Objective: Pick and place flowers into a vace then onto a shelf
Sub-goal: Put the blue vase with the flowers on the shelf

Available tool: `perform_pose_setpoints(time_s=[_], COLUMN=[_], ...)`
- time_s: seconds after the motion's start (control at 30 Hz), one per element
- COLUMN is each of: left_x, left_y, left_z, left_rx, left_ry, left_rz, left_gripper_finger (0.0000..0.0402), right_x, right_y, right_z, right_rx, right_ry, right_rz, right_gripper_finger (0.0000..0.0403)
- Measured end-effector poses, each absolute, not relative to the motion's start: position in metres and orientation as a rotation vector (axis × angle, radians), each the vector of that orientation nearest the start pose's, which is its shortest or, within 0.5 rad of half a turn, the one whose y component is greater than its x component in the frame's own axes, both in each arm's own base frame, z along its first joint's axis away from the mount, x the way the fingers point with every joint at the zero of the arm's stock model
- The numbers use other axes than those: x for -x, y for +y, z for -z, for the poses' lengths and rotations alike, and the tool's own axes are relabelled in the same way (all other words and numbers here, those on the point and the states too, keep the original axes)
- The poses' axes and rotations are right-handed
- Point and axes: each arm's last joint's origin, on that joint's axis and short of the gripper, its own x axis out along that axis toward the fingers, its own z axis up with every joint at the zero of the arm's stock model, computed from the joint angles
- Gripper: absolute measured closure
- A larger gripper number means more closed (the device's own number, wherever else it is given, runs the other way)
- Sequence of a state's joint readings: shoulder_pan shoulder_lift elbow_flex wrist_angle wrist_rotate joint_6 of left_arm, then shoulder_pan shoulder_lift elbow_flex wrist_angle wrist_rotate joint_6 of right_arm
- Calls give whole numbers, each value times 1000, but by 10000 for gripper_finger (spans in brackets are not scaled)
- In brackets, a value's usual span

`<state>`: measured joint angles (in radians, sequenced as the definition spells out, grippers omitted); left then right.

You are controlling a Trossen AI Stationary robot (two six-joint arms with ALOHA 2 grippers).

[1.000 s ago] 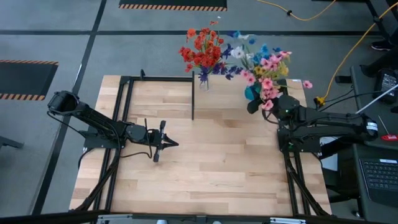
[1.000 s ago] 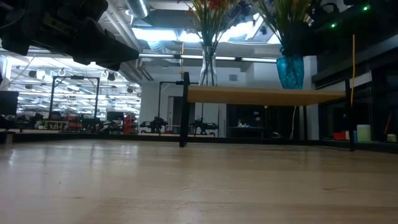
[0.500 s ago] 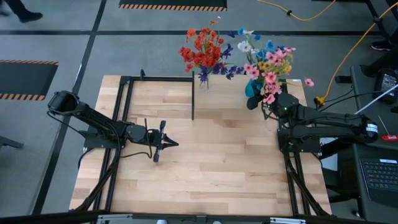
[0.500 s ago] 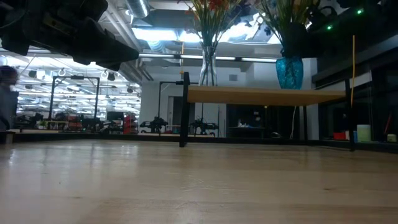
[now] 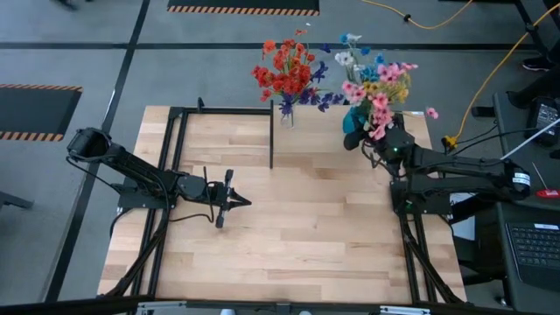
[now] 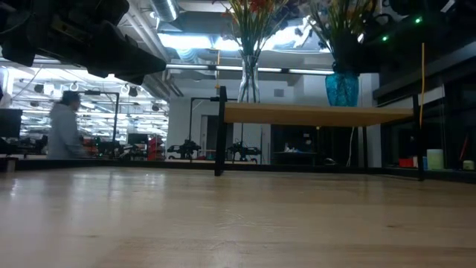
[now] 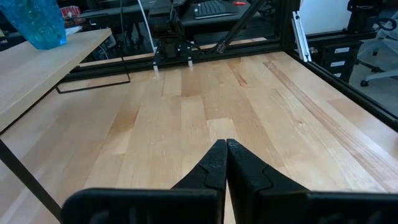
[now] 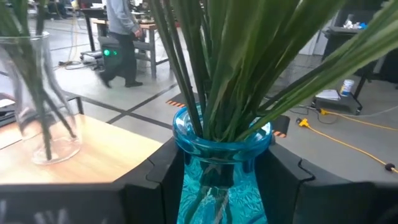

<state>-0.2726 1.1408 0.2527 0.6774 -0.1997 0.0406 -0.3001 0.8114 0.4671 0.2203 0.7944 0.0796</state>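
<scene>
A blue glass vase full of pink, yellow, blue and white flowers is over the right part of the shelf, with my right gripper holding it. In the low view the blue vase reaches down to the shelf top. A clear vase with red flowers stands on its base on the shelf's left part. My left gripper is shut on nothing, left of the table's middle. My right gripper pinches the blue vase's body just below the rim between its two fingers, one on each side. The fingers come level from the table's right near side. The vase is upright; whether its base rests on the shelf I cannot tell.
The shelf's black legs stand on the tabletop. A black frame lies at the table's far left. A keyboard sits off the right edge. A person walks in the room behind.
My right gripper has carried the blue vase a little toward the table's far edge and left, rolling slightly, so the flowers now stand a little farther from the clear vase's red flowers. The person in the background has walked along.
</scene>
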Motion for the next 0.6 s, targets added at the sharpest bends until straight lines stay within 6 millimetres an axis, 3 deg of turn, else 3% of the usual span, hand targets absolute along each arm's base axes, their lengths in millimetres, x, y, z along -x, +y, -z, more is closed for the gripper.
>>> perform_pose_setpoints(time_s=[0.47,0.6], left_x=[-199,-199], left_y=[-50,-50], left_z=[-171,-171], left_rx=[-101,-100], left_ry=[203,203], left_rz=[78,78], left_gripper_finger=[396,396], right_x=[-162,-162], right_y=[-74,-74], right_z=[-257,-257], right_rx=[-77,-76], right_ry=[64,70], right_rz=[1113,1101], right_gripper_finger=[248,213])
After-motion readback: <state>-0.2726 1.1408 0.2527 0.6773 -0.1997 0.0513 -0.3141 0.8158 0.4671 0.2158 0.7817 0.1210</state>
